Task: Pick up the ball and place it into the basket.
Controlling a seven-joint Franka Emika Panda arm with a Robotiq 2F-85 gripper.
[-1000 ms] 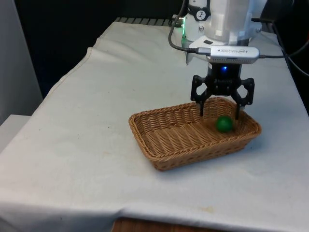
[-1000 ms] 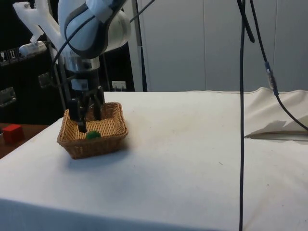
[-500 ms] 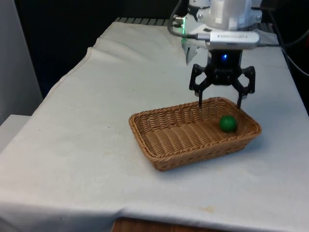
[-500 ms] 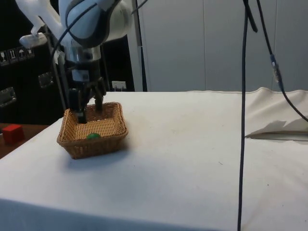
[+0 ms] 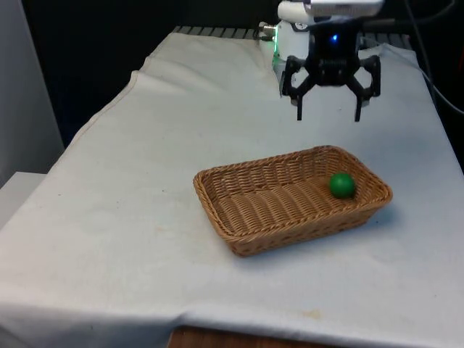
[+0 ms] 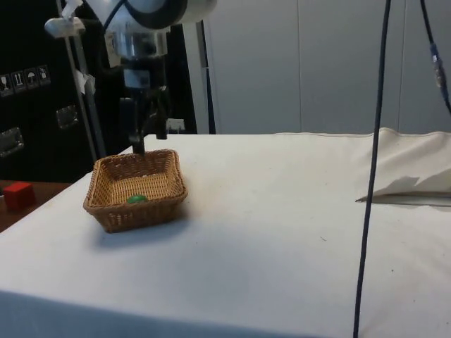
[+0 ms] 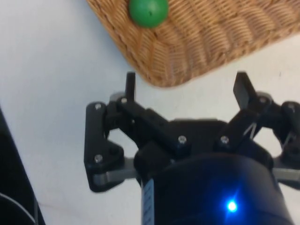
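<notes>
Open air above the basket

The gripper [image 5: 328, 114] hangs with jaws spread, well above the basket [image 5: 239, 232]; its low rim alone fences the ball [image 5: 341, 185]; bare tabletop [image 5: 130, 188] surrounds it.

white cloth [image 5: 145, 188] covers table | red block [image 6: 17, 194] beside table, side view | black cable [image 6: 373, 176] hanging

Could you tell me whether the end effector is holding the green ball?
No, the green ball lies in the basket while the open end effector hangs empty above.
</notes>
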